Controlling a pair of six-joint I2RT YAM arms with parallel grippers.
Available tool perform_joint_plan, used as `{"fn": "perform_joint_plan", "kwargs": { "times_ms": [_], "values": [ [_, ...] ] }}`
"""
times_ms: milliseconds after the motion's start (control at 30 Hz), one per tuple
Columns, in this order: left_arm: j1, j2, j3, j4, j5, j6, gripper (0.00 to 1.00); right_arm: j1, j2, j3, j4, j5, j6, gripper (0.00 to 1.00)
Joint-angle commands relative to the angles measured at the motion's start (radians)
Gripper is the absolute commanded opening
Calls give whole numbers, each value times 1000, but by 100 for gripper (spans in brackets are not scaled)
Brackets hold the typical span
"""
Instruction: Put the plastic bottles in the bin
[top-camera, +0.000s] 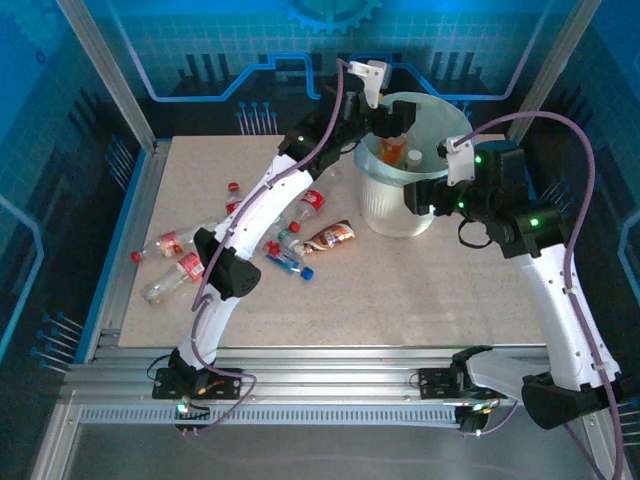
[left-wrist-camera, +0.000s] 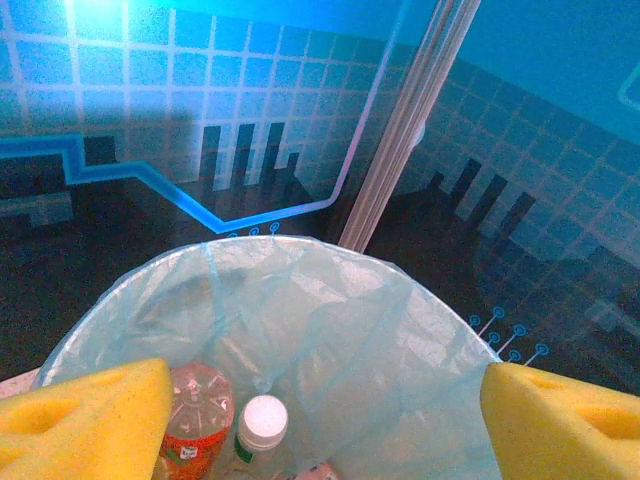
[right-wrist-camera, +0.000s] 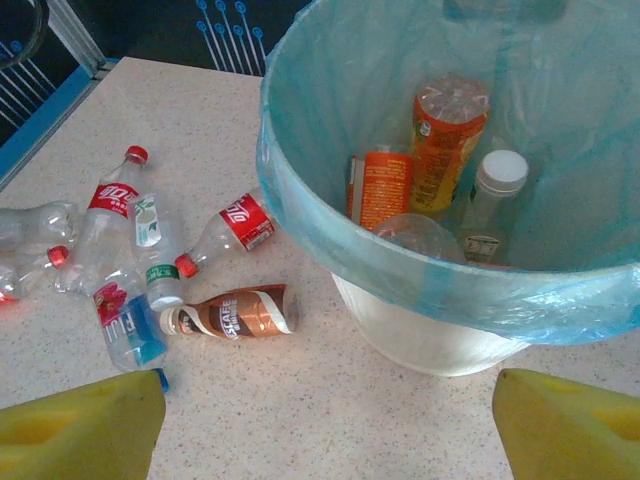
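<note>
The left claw (top-camera: 393, 120), released above the bin (top-camera: 385, 215), and the right claw (top-camera: 422, 197), released beside it, can snag the bag (left-wrist-camera: 330, 320) or topple the bin on retraction.

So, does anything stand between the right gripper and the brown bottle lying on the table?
Nothing visible does. In the right wrist view, bare table lies between the open right gripper and the brown bottle. The bin stands off to the right of that path.
</note>
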Motion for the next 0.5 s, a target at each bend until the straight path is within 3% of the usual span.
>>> {"fn": "perform_joint_plan", "kwargs": {
  "times_ms": [0,233,467],
  "values": [
    [-5,-9,75,19,-17,-38,81,-13,17,30,-41,-50,10,85],
    [-4,-195,17,-48,-66,-16,81,100,17,76,-18,-28,-17,82],
    [1,-539,-347,-151,-215,45,83,352,113,138,16,58,-71,82]
  ]
}}
